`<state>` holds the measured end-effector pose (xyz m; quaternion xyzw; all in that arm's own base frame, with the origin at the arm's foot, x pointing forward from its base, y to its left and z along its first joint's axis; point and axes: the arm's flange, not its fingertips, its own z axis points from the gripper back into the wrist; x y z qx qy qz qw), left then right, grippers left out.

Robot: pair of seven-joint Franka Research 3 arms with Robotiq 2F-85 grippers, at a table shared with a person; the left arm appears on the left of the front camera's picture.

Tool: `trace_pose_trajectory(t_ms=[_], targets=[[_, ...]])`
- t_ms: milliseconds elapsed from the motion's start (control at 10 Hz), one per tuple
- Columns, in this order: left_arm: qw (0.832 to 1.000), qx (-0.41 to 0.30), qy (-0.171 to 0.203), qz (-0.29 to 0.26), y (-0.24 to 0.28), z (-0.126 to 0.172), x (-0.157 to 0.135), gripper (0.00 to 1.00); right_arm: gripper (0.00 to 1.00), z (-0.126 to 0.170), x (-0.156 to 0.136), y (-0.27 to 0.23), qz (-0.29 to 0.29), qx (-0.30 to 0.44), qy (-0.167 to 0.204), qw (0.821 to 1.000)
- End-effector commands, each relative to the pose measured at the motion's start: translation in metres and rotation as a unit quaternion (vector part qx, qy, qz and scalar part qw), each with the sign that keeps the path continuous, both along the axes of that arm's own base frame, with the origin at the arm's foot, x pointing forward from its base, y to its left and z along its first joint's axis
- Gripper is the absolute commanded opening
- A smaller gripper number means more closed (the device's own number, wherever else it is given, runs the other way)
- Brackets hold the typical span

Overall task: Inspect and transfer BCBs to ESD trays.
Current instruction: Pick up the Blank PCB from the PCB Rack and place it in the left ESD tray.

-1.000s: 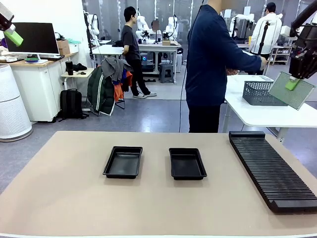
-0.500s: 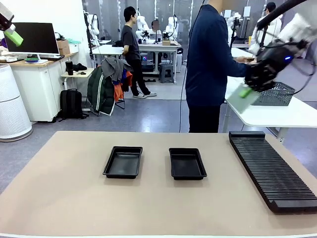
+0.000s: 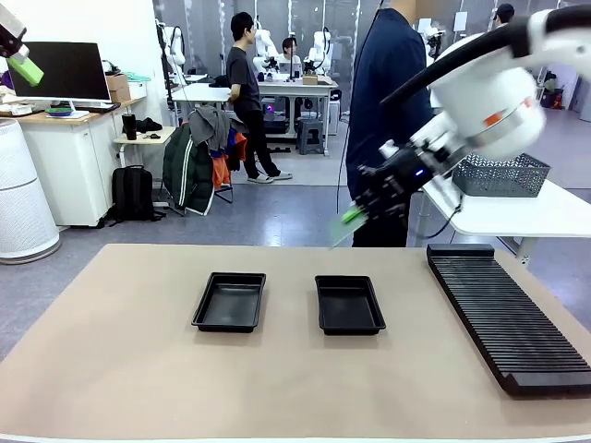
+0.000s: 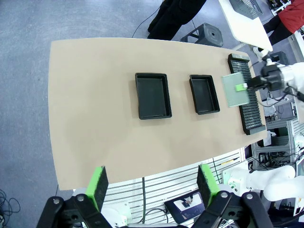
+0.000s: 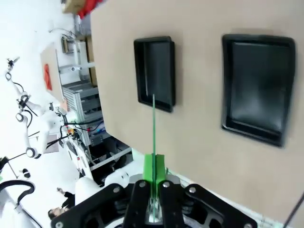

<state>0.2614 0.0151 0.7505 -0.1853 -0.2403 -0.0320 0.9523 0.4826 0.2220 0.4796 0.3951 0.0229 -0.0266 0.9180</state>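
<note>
Little of the transfer is done, judging by the trays. Both ESD trays sit empty on the desk (image 3: 138, 369), the tray left of centre (image 3: 230, 303) and the tray right of centre (image 3: 349, 306), with their black floors bare. The long ribbed rack (image 3: 508, 314) at the lower right of the front view also looks empty, though its slots are too fine to be sure.

One BCB (image 4: 236, 90) is in hand. The right tool (image 3: 354, 216) is clamped on the board's edge and carries it in the air. In the front view it hangs above and a little behind the tray right of centre, and the board shows as a thin, blurred sliver. In the left wrist view it is a pale grey-green rectangle hanging just right of that tray, overlapping part of the rack. In the right wrist view it runs edge-on up the middle of the frame, with its far end over the tray at upper centre.

The left tool (image 4: 152, 183) stands wide open with nothing between its green pads (image 4: 97, 183). It is raised high at the upper left of the front view.

As I judge it, what is left is to lower this board flat into a tray, release it, and do the same for any further boards. Neither tray has received anything yet.
</note>
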Motion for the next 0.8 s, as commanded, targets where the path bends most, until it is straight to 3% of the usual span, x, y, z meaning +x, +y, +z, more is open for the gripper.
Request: trace_pose_trajectory(t_ms=[0, 300, 700], targets=[[1.0, -0.001, 0.001, 0.001, 0.0, -0.002, -0.001, 1.0, 0.03, -0.037, 0.008, 0.04, -0.003, 0.04, -0.039, 0.998], [1.0, -0.001, 0.001, 0.001, 0.0, -0.002, -0.001, 1.0, 0.03, -0.088, 0.011, 0.119, 0.01, 0.072, -0.056, 0.996], [1.0, -0.001, 0.001, 0.001, 0.0, -0.002, -0.001, 1.0, 0.03, -0.127, 0.006, 0.198, -0.022, 0.076, -0.083, 0.993]])
